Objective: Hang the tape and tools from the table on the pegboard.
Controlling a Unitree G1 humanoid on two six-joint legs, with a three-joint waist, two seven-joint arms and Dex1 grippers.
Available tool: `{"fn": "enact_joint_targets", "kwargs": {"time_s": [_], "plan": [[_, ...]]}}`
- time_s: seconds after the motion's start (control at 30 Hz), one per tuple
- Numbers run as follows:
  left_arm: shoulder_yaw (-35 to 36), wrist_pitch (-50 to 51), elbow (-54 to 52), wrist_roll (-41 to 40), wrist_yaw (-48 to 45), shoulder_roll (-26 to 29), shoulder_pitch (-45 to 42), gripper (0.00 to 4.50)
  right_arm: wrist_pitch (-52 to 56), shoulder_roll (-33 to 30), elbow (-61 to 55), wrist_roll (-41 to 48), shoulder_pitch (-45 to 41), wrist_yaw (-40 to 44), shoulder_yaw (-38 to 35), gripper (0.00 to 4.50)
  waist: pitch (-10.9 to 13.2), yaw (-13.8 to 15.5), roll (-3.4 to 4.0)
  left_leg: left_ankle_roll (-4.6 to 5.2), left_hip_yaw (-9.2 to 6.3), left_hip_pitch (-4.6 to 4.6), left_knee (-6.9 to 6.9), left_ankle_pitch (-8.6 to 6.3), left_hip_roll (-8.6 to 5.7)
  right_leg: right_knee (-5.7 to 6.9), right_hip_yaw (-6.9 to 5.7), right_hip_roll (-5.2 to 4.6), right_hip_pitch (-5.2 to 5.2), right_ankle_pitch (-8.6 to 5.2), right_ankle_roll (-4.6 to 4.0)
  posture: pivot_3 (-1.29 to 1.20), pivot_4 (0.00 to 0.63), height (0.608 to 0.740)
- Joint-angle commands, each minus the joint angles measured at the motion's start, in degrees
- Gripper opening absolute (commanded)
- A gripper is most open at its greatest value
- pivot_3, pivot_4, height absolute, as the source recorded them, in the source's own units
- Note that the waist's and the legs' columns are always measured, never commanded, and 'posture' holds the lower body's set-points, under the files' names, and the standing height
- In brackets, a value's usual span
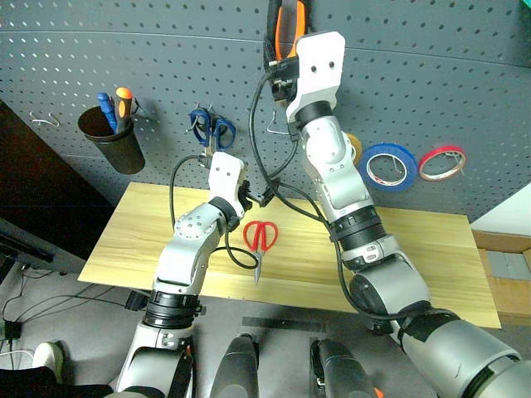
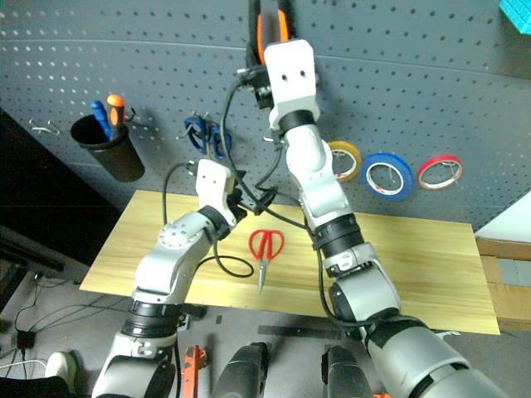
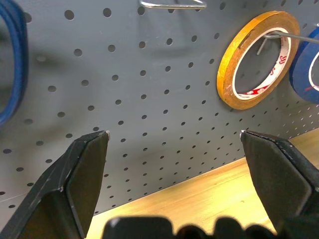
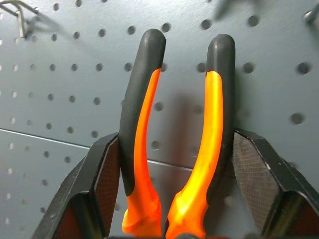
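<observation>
Left eye view: right hand (image 1: 286, 33) is up high against the pegboard (image 1: 431, 75), pinching the pliers (image 1: 288, 25). Red scissors (image 1: 260, 238) lie on the table (image 1: 415, 257), blue tape (image 1: 387, 166) already hangs.

Left wrist view: left hand (image 3: 174, 144) spread wide, holding nothing, facing the board near a yellow roll (image 3: 256, 57).

Right wrist view: fingers (image 4: 107, 174) squeeze both orange-and-black handles.

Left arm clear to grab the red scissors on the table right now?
Probably yes: the left gripper is open and empty, and the red scissors lie uncovered on the table right beside that arm.
</observation>
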Motion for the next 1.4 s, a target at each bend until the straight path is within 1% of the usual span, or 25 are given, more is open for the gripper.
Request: {"fn": "enact_joint_targets", "kwargs": {"time_s": [0.03, 0.17, 0.27, 0.6, 0.63, 0.67, 0.73, 0.87, 0.93, 1.1, 1.23, 1.4], "plan": [[0.65, -0.81, -2.19, 0.16, 0.19, 0.20, -0.25, 4.50, -3.23, 0.46, 0.89, -0.22, 0.03, -0.71, -0.01, 2.81, 0.00, 0.00, 0.00, 0.00, 0.00, 0.00, 0.00, 0.00, 0.00, 0.01, 0.00, 0.00, 0.00, 0.00, 0.00, 0.26, 0.216, 0.740], [0.76, -0.75, -2.31, 0.18, 0.09, 0.54, 0.29, 4.50, -5.95, 0.72, 6.16, -2.46, 2.61, -1.64, 1.35, 2.81, 0.00, -0.03, 0.00, 0.00, -0.01, 0.01, 0.01, 0.00, 0.00, 0.03, 0.00, 0.00, 0.00, 0.00, 0.00, 0.26, 0.218, 0.740], [0.78, -0.56, -2.63, 0.12, 0.15, 0.64, 0.41, 4.50, -6.54, 0.73, 8.81, -2.58, 3.90, -1.92, 1.52, 2.81, 0.00, -0.04, 0.00, 0.00, -0.01, 0.01, 0.02, 0.00, 0.00, 0.03, 0.00, 0.00, 0.01, 0.00, 0.00, 0.26, 0.221, 0.740], [0.80, -0.66, -2.37, 0.10, 0.26, 0.81, 0.27, 4.50, -5.40, 0.31, 8.82, -2.96, 5.67, -0.40, 1.75, 2.81, 0.01, -0.02, 0.00, -0.02, -0.03, 0.01, 0.05, 0.01, 0.00, 0.08, -0.01, 0.01, 0.01, 0.00, 0.00, 0.25, 0.223, 0.740], [0.72, -0.67, -2.36, 0.11, 0.29, 0.72, 0.29, 4.50, -5.25, 0.13, 8.28, -2.79, 5.91, 0.08, 1.70, 3.53, 0.01, -0.03, 0.00, -0.02, -0.03, 0.01, 0.04, 0.01, 0.00, 0.08, -0.01, 0.01, 0.01, 0.00, 0.00, 0.25, 0.223, 0.740], [0.64, -0.70, -2.32, 0.12, 0.29, 0.65, 0.32, 4.50, -5.06, -0.05, 7.70, -2.60, 6.15, 0.54, 1.64, 3.77, 0.01, -0.02, 0.00, -0.02, -0.03, 0.01, 0.05, 0.01, 0.00, 0.08, -0.01, 0.01, 0.01, 0.00, 0.00, 0.25, 0.222, 0.740], [0.44, -0.74, -2.40, 0.15, 0.26, 0.51, 0.61, 4.50, -4.00, -0.58, 5.93, -2.46, 7.00, 1.55, 1.61, 4.43, 0.01, 0.11, 0.00, -0.02, -0.05, 0.01, 0.05, 0.02, 0.00, 0.08, -0.02, 0.01, 0.01, 0.00, 0.00, 0.23, 0.222, 0.740], [-1.28, -1.05, -2.81, 1.06, 0.65, -0.37, 2.64, 4.50, -0.65, -1.97, -0.65, -1.47, 12.07, 6.56, 2.38, 4.48, 0.01, 0.21, -0.01, -0.02, -0.05, 0.01, 0.10, 0.02, -0.03, 0.06, -0.02, -0.01, 0.06, 0.00, 0.00, 0.21, 0.226, 0.740], [-1.83, -1.25, -2.77, 2.40, 2.27, -1.20, 4.72, 4.50, 2.03, -3.47, -6.78, -0.93, 16.01, 10.12, 3.27, 4.48, 0.01, 0.07, -0.01, -0.02, -0.05, 0.01, 0.06, 0.01, -0.03, 0.00, -0.02, -0.02, 0.09, 0.00, 0.01, 0.20, 0.227, 0.740], [-1.75, -0.98, -4.21, 3.47, 4.18, -1.97, 9.65, 4.50, 10.30, -6.55, -22.68, 1.10, 24.68, 15.97, 4.51, 4.48, 0.02, -0.65, 0.00, -0.02, -0.04, -0.01, 0.01, 0.01, 0.02, 0.04, 0.00, 0.00, 0.00, -0.01, -0.01, 0.16, 0.233, 0.740], [-2.29, -1.39, -4.81, 4.89, 5.59, -2.06, 13.14, 4.50, 16.71, -9.58, -34.98, 2.27, 31.04, 20.90, 6.15, 4.48, 0.02, -1.76, 0.00, -0.02, -0.05, 0.00, 0.03, 0.00, 0.02, 0.03, 0.01, 0.00, 0.04, -0.02, 0.00, 0.13, 0.237, 0.740], [-3.60, -0.79, -2.55, 8.15, 8.02, -2.20, 14.65, 4.50, 23.34, -14.05, -45.71, 7.72, 37.17, 30.23, 8.88, 4.48, 0.02, -2.15, 0.00, -0.02, -0.07, 0.03, 0.10, 0.01, 0.00, 0.04, 0.00, 0.00, 0.10, -0.03, 0.01, 0.09, 0.245, 0.740]]}}
